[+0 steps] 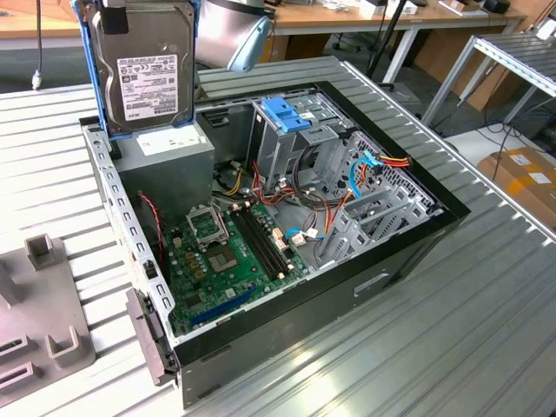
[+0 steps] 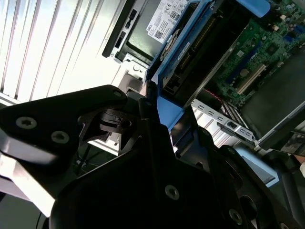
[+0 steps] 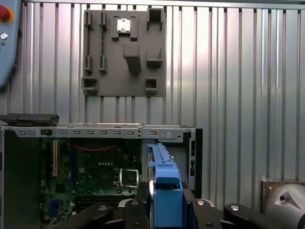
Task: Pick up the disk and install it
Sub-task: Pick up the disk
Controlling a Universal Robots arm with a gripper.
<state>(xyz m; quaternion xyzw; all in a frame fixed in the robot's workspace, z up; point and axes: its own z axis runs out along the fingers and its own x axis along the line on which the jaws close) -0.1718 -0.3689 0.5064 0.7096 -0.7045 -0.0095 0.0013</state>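
The table was made of shiny metal with long ridges running along it. A big black computer case sat right on it, with its open side facing up. Beside the case, toward the exterior view's left, a flat grey plate lay on the table. Small grey blocks stood up from that plate.

A workshop-like robotics lab: ribbed metal workbench, opened computer case, cluttered wooden desks behind.
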